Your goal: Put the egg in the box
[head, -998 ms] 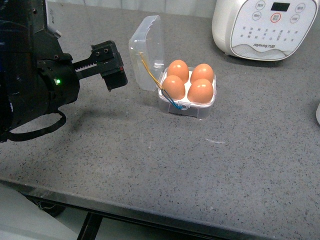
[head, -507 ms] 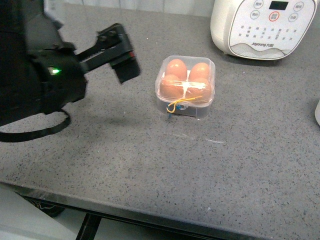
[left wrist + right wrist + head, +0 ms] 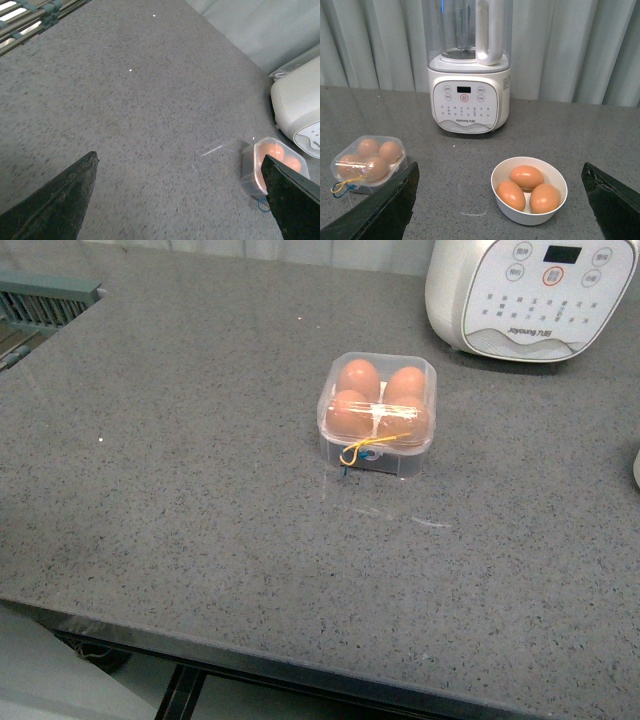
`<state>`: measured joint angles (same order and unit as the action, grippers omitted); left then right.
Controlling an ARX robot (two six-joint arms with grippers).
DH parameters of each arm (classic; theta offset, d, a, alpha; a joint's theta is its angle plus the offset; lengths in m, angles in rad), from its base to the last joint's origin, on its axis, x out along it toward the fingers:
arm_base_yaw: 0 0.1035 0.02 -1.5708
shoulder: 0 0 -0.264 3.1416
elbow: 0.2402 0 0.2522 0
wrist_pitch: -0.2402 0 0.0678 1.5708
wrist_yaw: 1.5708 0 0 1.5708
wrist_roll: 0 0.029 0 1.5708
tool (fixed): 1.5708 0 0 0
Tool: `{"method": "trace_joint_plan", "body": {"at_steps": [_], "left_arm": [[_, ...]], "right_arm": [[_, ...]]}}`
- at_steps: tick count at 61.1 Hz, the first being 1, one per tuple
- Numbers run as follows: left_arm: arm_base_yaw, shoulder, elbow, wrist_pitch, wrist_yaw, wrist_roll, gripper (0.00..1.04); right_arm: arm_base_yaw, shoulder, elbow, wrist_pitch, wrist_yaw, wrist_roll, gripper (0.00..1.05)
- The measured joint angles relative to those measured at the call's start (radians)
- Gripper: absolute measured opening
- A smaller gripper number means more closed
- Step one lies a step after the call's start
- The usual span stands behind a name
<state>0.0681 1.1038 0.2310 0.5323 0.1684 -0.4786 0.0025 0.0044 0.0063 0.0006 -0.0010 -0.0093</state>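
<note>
The box (image 3: 378,415) is a small clear plastic case standing at the middle of the grey table with its lid shut. Four orange-brown eggs (image 3: 358,375) sit inside it, all alike. Thin yellow and blue bands (image 3: 355,452) hang at its front. Neither arm shows in the front view. My left gripper (image 3: 179,157) is open and empty above bare table, with the box (image 3: 257,165) partly hidden behind one finger. My right gripper (image 3: 500,166) is open and empty, well away from the box (image 3: 367,162).
A white bowl (image 3: 512,212) holds three more eggs (image 3: 527,176). A big white blender (image 3: 470,107) stands behind it and shows at the back right in the front view (image 3: 530,300). A metal rack (image 3: 40,300) lies at the table's far left.
The box's lid went from open to shut. My left arm has pulled back to the left and out of the front view. The box has not moved.
</note>
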Motion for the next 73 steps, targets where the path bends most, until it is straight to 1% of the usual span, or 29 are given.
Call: {"method": "trace_joint_plan", "body": {"at_steps": [3,5,7,9,11,12,13,15,21,25,28,30,31,32,35,61,73], "left_arm": [[0.008,-0.082,-0.025,-0.049,0.008,0.001,0.98],[-0.011,-0.084,-0.053,0.019,-0.04,0.043,0.94],[-0.039,-0.074,-0.096,0.174,-0.115,0.125,0.87],[-0.05,-0.07,-0.124,0.269,-0.146,0.192,0.82],[-0.058,-0.07,-0.148,0.336,-0.156,0.255,0.76],[-0.061,-0.076,-0.159,0.362,-0.158,0.301,0.73],[-0.063,-0.082,-0.163,0.369,-0.159,0.309,0.71],[-0.066,-0.11,-0.17,0.371,-0.16,0.365,0.64],[-0.066,-0.187,-0.185,0.331,-0.166,0.424,0.48],[-0.066,-0.236,-0.196,0.293,-0.167,0.444,0.35],[-0.066,-0.264,-0.202,0.267,-0.167,0.451,0.28],[-0.066,-0.294,-0.207,0.24,-0.168,0.455,0.21],[-0.066,-0.301,-0.208,0.233,-0.168,0.456,0.19],[-0.066,-0.323,-0.211,0.213,-0.168,0.457,0.14],[-0.066,-0.378,-0.217,0.167,-0.168,0.459,0.04],[-0.067,-0.678,-0.222,-0.107,-0.168,0.471,0.04],[-0.067,-0.769,-0.222,-0.195,-0.169,0.471,0.04]], "right_arm": [[0.0,0.0,0.0,0.0,0.0,0.0,0.95],[0.0,0.0,0.0,0.0,0.0,0.0,0.95],[0.0,0.0,0.0,0.0,0.0,0.0,0.95],[0.0,0.0,0.0,0.0,0.0,0.0,0.95],[0.0,0.0,0.0,0.0,0.0,0.0,0.95],[0.0,0.0,0.0,0.0,0.0,0.0,0.95],[0.0,0.0,0.0,0.0,0.0,0.0,0.95],[0.0,0.0,0.0,0.0,0.0,0.0,0.95],[0.0,0.001,0.0,0.0,0.002,0.0,0.95],[0.0,0.0,0.0,0.0,0.001,0.0,0.95],[0.0,0.0,0.0,0.0,0.0,0.0,0.95],[0.0,0.0,0.0,0.0,0.0,0.0,0.95],[0.0,0.0,0.0,0.0,0.0,0.0,0.95],[0.0,0.0,0.0,0.0,0.0,0.0,0.95],[0.0,0.0,0.0,0.0,0.0,0.0,0.95],[0.0,0.0,0.0,0.0,0.0,0.0,0.95],[0.0,0.0,0.0,0.0,0.0,0.0,0.95]]}}
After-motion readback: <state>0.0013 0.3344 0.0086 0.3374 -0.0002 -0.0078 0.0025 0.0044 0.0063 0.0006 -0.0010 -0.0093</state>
